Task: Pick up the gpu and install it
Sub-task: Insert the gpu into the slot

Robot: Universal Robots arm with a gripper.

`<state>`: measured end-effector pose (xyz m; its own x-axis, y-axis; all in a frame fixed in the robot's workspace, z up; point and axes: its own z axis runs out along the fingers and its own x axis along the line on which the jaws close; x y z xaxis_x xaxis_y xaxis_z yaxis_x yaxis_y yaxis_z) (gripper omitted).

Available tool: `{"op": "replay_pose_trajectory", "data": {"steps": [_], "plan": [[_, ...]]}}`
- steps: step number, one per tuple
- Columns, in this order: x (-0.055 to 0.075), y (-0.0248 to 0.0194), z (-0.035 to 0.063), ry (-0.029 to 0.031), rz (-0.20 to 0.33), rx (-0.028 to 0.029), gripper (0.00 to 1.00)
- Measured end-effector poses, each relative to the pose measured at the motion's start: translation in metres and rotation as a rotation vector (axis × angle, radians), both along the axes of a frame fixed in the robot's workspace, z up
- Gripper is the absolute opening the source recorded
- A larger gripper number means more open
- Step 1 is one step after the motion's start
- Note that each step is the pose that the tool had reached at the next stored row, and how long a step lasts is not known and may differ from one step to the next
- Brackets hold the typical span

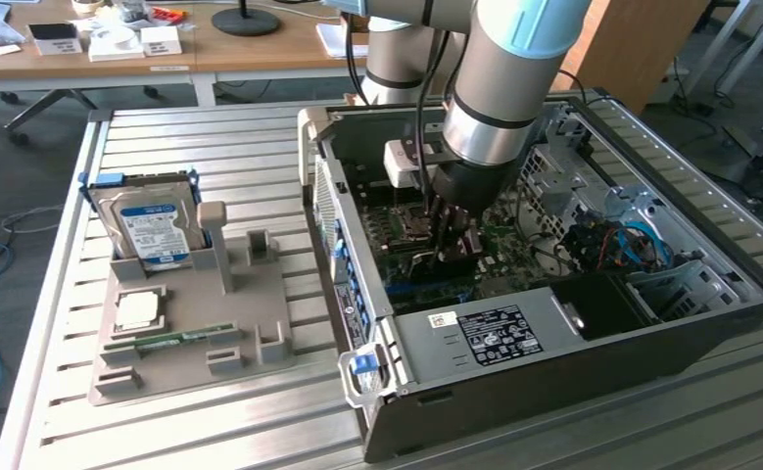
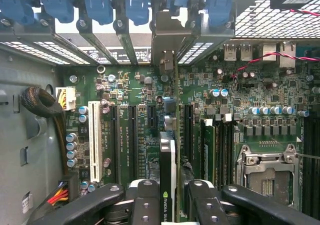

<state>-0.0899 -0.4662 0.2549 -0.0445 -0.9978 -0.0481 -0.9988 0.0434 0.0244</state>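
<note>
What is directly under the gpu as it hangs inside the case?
The gpu, edge-on between the gripper fingers, sits over the motherboard beside long black expansion slots. The card covers its own lower edge, so whether it has entered a slot cannot be seen.

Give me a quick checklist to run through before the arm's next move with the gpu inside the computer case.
1. Card in grasp: ok. The gripper is shut on the gpu, seen edge-on between the fingers.
2. Arm inside the case: ok. In the exterior view the gripper is down over the motherboard in the open computer case.
3. Card over a slot: cannot tell. It stands among the expansion slots, but which one lies under it is hidden.
4. Card seated: cannot tell. Its lower edge is hidden.
5. Other parts out of the way: ok. The hard drive stands in the grey holder outside the case.
</note>
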Motion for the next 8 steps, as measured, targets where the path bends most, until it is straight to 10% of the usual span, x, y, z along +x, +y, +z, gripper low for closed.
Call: {"op": "replay_pose_trajectory", "data": {"steps": [8], "plan": [[0.0000,0.0011,-0.0002,0.0000,0.000,0.0000,0.26]]}}
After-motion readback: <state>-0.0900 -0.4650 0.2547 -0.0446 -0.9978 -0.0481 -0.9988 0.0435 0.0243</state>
